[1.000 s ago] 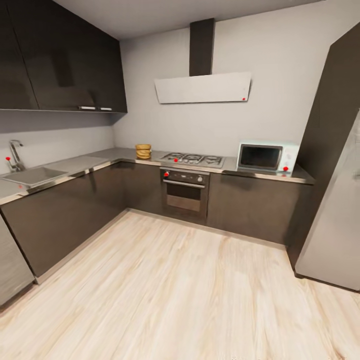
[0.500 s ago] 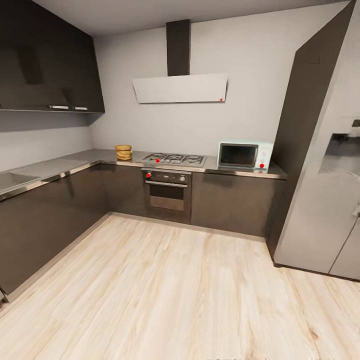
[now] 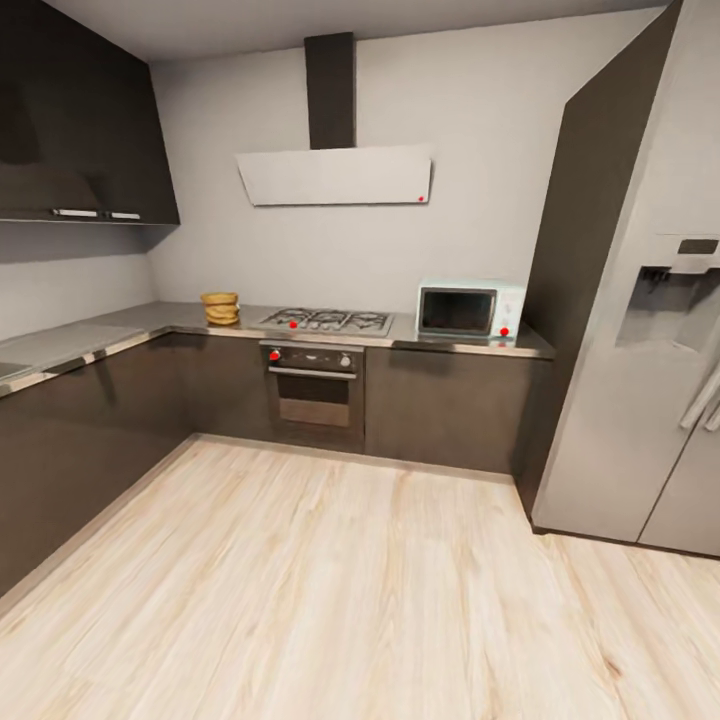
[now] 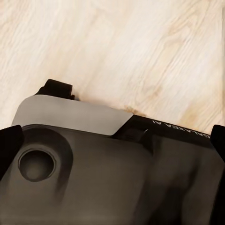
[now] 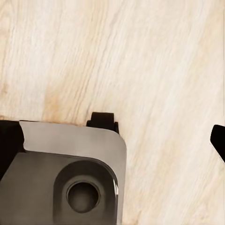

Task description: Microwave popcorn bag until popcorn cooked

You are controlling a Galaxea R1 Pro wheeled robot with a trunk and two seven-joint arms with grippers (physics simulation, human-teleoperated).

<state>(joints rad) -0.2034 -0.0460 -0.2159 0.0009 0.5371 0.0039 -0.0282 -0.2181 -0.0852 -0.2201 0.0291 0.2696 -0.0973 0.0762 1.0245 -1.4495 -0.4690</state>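
The tan popcorn bag (image 3: 220, 308) stands on the grey countertop (image 3: 110, 335) near the corner, left of the hob. At the counter's right end sits the mint-blue microwave (image 3: 469, 310) with its door closed. Both are across the room from me. In the left wrist view my left gripper (image 4: 112, 140) hangs over my own base, with its dark fingertips (image 4: 9, 147) wide apart and nothing between them. My right gripper (image 5: 112, 138) is open too, its fingertips (image 5: 218, 139) at the picture's edges above the floor.
A gas hob (image 3: 326, 320) and built-in oven (image 3: 313, 385) lie between bag and microwave, under a white hood (image 3: 335, 175). A tall steel fridge (image 3: 640, 400) stands on the right. Dark cabinets run along the left. Light wood floor (image 3: 330, 580) stretches ahead.
The camera has turned to the right: the sink has left the picture and more of the fridge has come into it. The bag and the microwave have not moved on the counter.
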